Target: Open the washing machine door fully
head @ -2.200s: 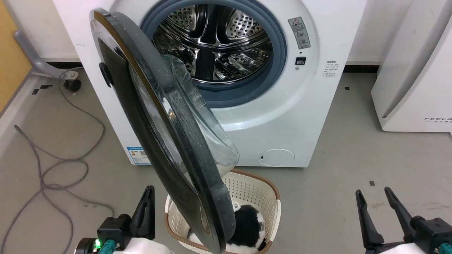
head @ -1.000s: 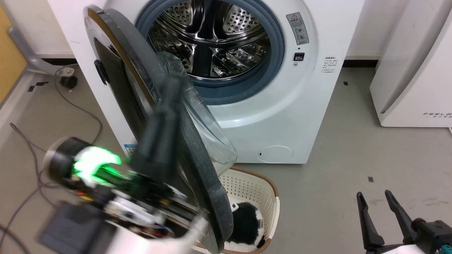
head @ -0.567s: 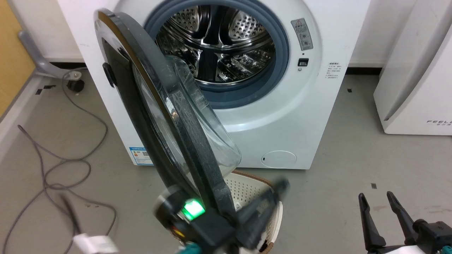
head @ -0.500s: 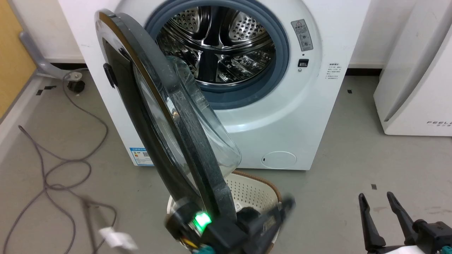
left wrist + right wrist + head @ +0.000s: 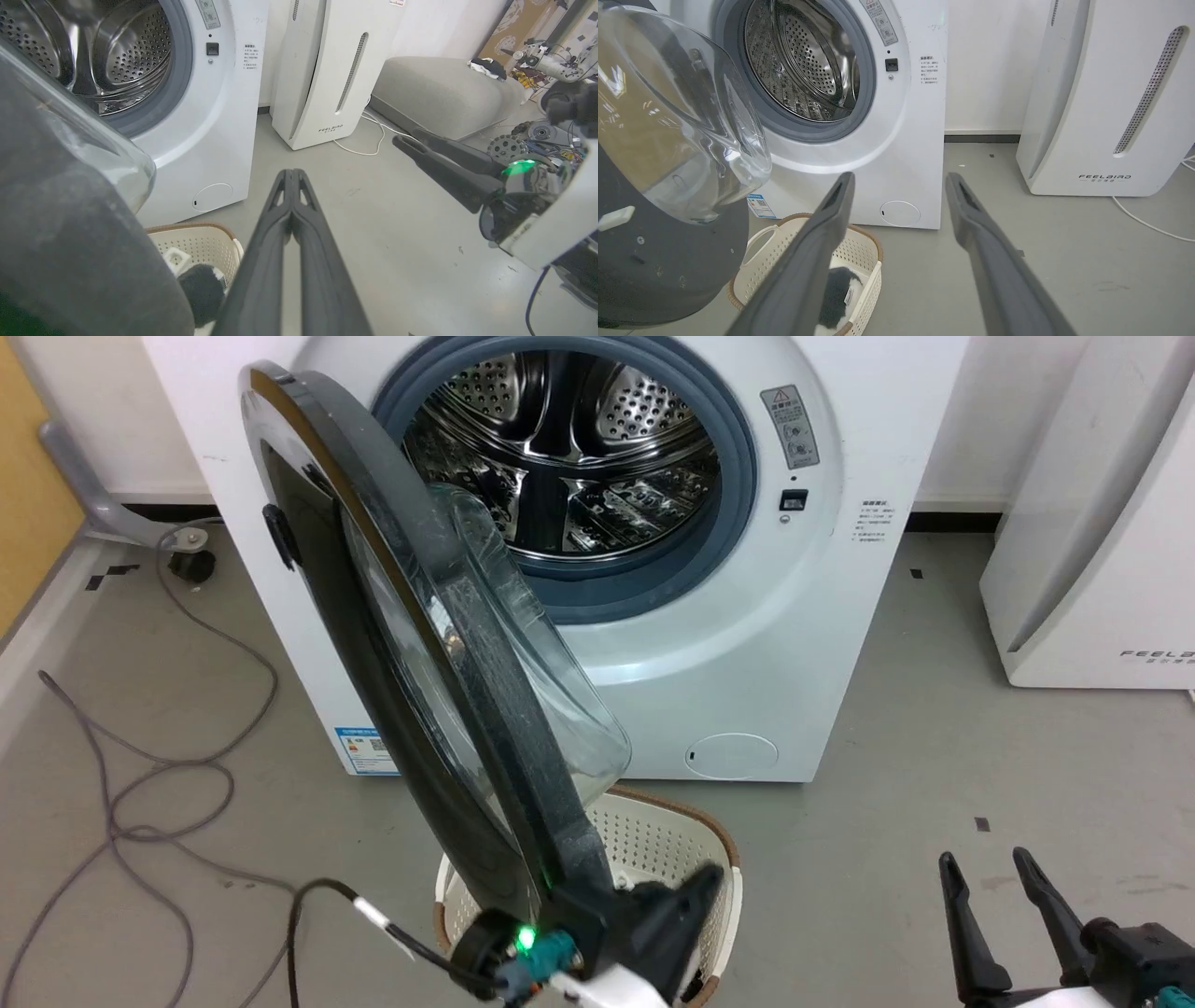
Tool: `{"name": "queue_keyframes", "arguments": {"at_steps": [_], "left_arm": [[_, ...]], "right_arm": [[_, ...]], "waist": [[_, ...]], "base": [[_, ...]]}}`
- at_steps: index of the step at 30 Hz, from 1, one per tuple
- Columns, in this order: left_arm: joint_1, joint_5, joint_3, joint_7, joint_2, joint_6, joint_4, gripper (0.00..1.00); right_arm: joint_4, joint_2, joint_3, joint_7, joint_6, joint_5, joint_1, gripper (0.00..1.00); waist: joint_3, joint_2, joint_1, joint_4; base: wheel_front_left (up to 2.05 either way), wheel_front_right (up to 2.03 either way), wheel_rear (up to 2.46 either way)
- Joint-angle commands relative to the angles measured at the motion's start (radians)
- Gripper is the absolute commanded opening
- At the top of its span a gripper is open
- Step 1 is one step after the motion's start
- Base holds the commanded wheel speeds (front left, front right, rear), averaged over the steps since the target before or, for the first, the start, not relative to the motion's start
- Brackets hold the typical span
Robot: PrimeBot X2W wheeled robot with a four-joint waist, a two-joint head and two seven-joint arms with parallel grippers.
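Under the door's lower rim, basket: cream perforated plastic laundry basket [image 5: 695, 835] with a brown rim, standing close before the machine; a black-and-white fluffy item [image 5: 836, 287] lies in it.
Drum: perforated steel drum [image 5: 569, 457], in plain view inside the grey rubber ring [image 5: 738, 485].
Washing machine: big white front-loading washing machine [image 5: 747, 644] against the wall.
Door: large round glossy black door [image 5: 439, 644] with a bulging clear glass bowl, swung partway out on its left hinge.
Floor: smooth grey floor [image 5: 934, 737]; looped grey cable [image 5: 168, 765] at left, slanted white appliance [image 5: 1092, 541] at right.
Left gripper: left gripper [image 5: 292, 175], fingers pressed together, empty, just beside the door's lower rim; contact unclear.
Right gripper: right gripper [image 5: 899, 179], fingers wide apart, empty, above bare floor.
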State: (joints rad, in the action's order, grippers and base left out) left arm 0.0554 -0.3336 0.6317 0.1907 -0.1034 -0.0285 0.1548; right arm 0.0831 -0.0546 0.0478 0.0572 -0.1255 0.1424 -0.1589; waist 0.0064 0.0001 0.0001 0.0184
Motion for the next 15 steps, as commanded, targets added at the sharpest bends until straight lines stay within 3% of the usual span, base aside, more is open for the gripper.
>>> {"name": "queue_keyframes", "arguments": {"at_steps": [1,9,15], "left_arm": [[0.027,-0.005,-0.012,-0.021,0.007,-0.010,-0.017,0.00],[0.084,-0.013,-0.056,-0.090,0.032,-0.065,-0.138,0.00],[0.063,-0.025,-0.087,-0.113,0.025,-0.100,-0.139,0.00]], "right_arm": [[-0.002,0.004,-0.001,0.001,-0.005,0.002,-0.006,1.00],[-0.002,0.004,0.012,-0.001,-0.005,-0.001,-0.004,1.00],[-0.001,0.004,0.017,-0.005,-0.005,0.003,-0.008,1.00]], "waist": [[0.000,-0.0001,-0.0001,-0.002],[0.005,-0.0001,-0.0001,-0.011],[0.005,-0.0001,-0.0001,-0.012]], "base": [[0.00,0.00,0.00],[0.00,0.00,0.00],[0.00,0.00,0.00]]}}
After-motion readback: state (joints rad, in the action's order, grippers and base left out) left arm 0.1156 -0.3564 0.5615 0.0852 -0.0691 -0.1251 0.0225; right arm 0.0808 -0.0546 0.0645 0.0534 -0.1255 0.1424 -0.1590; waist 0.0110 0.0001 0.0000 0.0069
